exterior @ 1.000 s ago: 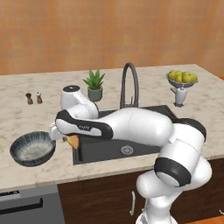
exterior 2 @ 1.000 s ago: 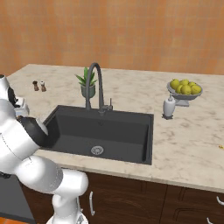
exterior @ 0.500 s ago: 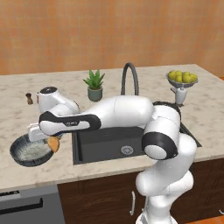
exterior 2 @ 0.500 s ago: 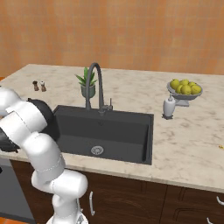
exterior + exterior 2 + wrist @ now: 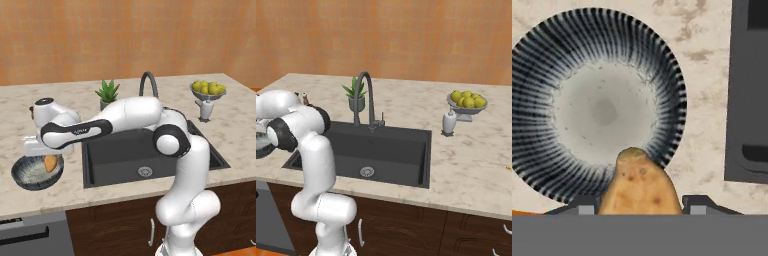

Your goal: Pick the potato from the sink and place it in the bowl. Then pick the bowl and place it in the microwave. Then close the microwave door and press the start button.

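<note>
Gripper (image 5: pixel 640 207) clamped on potato (image 5: pixel 639 187), above bowl (image 5: pixel 542 55) rim nearest sink (image 5: pixel 125 155). Bowl on counter (image 5: pixel 50 195), left of sink.

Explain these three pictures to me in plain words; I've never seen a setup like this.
This is a computer-rendered kitchen with a white robot arm on a base. Two pictures come from cameras behind the arm, one on each side; the third looks down from its hand. On the stone counter sit a black sink with a faucet, a small plant, a bowl of yellow fruit and a streaked bowl. The gripper holds a potato over that bowl's edge.
</note>
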Robot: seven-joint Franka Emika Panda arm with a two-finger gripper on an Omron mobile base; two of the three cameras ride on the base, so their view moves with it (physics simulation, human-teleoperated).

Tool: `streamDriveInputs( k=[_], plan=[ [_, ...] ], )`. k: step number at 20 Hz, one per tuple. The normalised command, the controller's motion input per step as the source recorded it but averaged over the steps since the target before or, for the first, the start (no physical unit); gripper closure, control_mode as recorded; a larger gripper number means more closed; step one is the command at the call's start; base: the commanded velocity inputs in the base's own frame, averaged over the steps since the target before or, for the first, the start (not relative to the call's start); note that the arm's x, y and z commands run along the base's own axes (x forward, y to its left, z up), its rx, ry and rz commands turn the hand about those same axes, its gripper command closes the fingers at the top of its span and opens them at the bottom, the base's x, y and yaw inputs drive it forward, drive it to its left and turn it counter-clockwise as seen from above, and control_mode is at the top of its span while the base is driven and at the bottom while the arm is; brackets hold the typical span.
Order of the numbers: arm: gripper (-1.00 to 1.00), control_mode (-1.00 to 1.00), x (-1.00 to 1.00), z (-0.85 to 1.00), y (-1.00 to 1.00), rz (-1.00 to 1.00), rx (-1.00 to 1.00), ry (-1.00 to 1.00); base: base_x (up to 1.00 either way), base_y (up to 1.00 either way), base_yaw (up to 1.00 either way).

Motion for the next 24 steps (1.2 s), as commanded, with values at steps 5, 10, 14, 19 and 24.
streamDriveInputs(
  k=[5,10,14,19,24],
  plan=[
    [1.00,-1.00,0.13,-0.29,0.15,-0.25,-0.03,0.04,0.00,0.00,0.00],
    [1.00,-1.00,0.22,-0.41,0.08,-0.23,-0.07,0.10,0.00,0.00,0.00],
    [1.00,-1.00,0.25,-0.48,0.07,-0.20,-0.09,0.09,0.00,0.00,0.00],
    [1.00,-1.00,0.27,-0.30,0.07,-0.17,-0.04,0.08,0.00,0.00,0.00],
    [-1.00,-1.00,0.07,-0.43,0.01,-0.12,-0.01,0.03,0.00,0.00,0.00]
  ],
)
